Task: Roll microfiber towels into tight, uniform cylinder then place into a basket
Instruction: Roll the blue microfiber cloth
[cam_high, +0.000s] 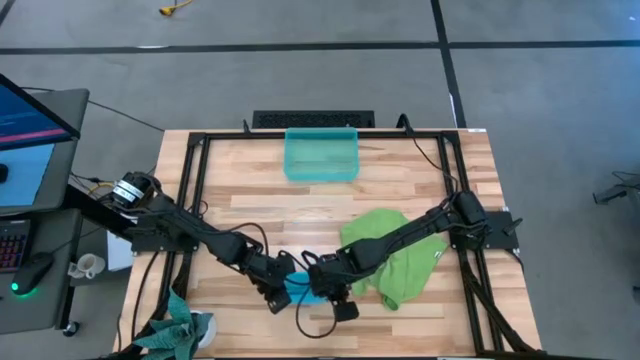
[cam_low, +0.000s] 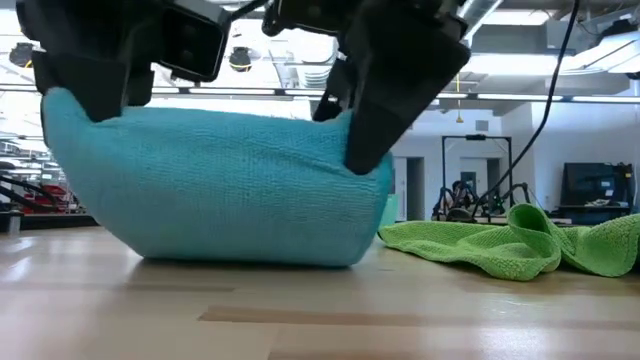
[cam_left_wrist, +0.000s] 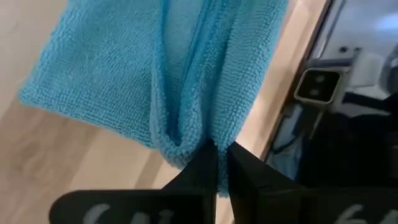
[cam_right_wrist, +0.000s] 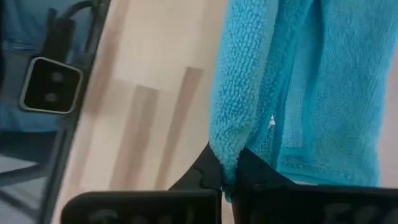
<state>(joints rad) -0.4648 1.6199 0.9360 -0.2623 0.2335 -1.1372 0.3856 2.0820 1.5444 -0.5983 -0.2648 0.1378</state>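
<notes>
both claws pinch the blue towel (cam_low: 230, 185) tight: left claw (cam_left_wrist: 221, 163), right claw (cam_right_wrist: 231, 169). it is folded, not yet rolled. next, roll it on the worktop (cam_high: 420, 180).

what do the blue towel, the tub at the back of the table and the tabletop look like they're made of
The blue towel looks like microfiber cloth: a fine looped nap and soft folds, matte. The tub seems to be translucent teal plastic, since the wood shows faintly through its smooth walls. The tabletop looks like light wood in joined strips with a smooth, slightly glossy finish, possibly butcher block.
</notes>
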